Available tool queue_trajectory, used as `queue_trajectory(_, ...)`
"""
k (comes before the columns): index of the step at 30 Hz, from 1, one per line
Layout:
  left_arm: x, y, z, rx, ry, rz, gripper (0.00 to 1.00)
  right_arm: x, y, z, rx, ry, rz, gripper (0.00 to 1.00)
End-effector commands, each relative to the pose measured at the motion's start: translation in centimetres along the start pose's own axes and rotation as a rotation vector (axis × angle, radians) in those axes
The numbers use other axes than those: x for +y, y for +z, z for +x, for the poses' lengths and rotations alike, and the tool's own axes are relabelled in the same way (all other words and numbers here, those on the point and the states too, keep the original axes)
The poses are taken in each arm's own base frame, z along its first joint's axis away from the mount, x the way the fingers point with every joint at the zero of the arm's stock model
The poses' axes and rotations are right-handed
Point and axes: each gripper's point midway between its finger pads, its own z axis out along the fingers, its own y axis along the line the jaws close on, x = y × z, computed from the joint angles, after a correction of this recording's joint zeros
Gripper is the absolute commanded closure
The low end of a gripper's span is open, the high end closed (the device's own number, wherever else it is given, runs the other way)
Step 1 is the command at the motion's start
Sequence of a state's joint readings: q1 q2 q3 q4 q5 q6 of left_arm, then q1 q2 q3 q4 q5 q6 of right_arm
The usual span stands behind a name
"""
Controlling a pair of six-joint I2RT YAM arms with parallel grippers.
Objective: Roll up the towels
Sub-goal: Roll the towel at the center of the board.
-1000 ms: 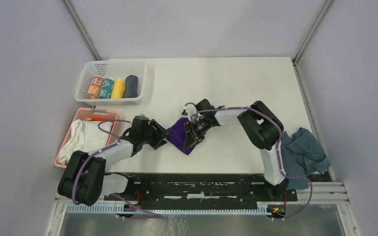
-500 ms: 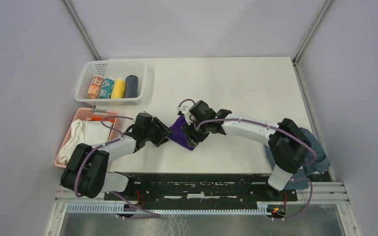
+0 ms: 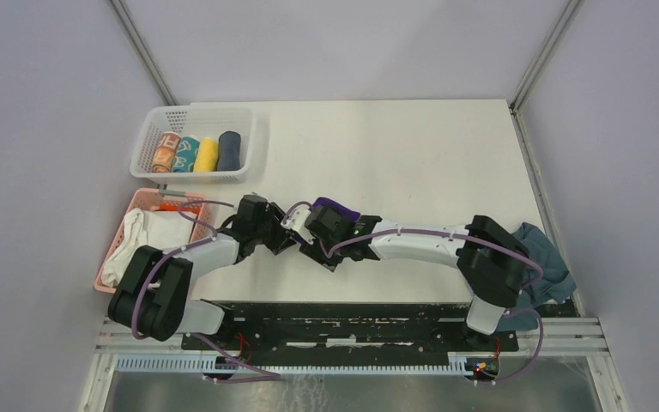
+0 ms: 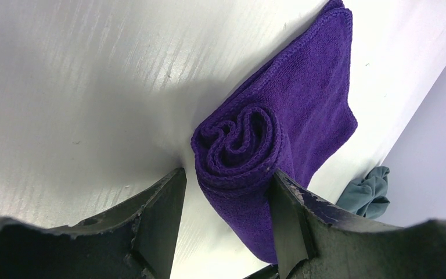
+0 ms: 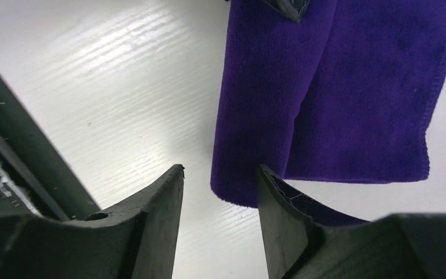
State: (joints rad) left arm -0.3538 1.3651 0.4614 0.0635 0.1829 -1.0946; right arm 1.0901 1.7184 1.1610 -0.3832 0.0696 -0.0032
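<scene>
At the centre of the white table (image 3: 412,154), one purple towel (image 4: 250,145) is seen partly rolled. Its spiral end is flanked by the part-open fingers of the left gripper (image 4: 226,174), one finger touching it. The right gripper (image 5: 220,168) is likewise held part open over the roll's other end, with nothing clamped. A second, slate-grey towel (image 3: 542,253) lies crumpled at the right edge. Four rolled towels (image 3: 197,153) are counted in one white basket (image 3: 253,146). Since a second ago, the right gripper has been turned and the flat cloth rolled further.
</scene>
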Motion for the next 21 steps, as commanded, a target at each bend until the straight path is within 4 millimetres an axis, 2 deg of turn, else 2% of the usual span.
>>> queue_trajectory(1,6.3,0.4,1.3,0.01,-0.012,-0.238,0.38,-1.0,1.9,0.1,0.025,-0.049,0.067,0.44)
queue_trajectory(8,6.4,0.5,1.4,0.015,-0.008,-0.244,0.37,-1.3,4.6,3.2,0.143,-0.078,0.091,0.44)
queue_trajectory(16,6.4,0.6,0.9,0.007,0.009,-0.258,0.36,-1.9,6.4,5.7,0.254,-0.095,0.098,0.45)
queue_trajectory(19,6.1,0.5,0.5,-0.004,0.026,-0.265,0.35,-2.0,6.4,6.7,0.291,-0.088,0.087,0.55)
queue_trajectory(20,5.9,0.5,0.3,-0.009,0.029,-0.263,0.35,-1.9,6.3,6.8,0.3,-0.084,0.08,0.6)
queue_trajectory(21,5.7,0.4,0.1,-0.013,0.032,-0.259,0.34,-1.7,6.1,6.9,0.309,-0.079,0.064,0.7)
